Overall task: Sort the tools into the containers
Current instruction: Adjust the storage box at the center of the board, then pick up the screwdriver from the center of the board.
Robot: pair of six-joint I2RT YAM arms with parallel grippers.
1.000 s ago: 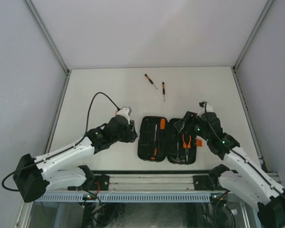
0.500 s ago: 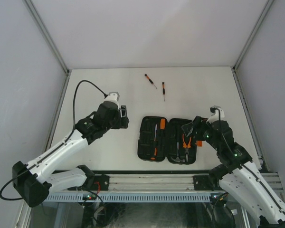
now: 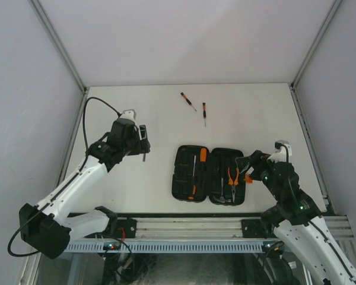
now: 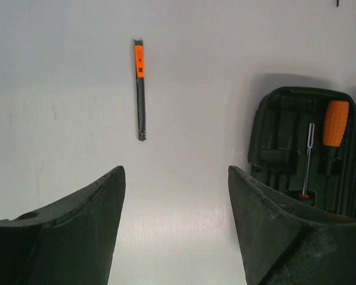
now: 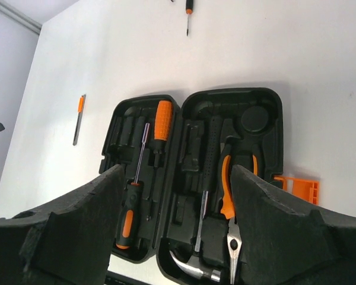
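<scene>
The left gripper (image 4: 175, 173), spread and empty, had at 11 o'clock a light, stiff utility knife, probably best pinched mid-body.

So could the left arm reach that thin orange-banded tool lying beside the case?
Probably yes: the thin tool lies alone, just ahead of the open left claw, with nothing between them.
</scene>
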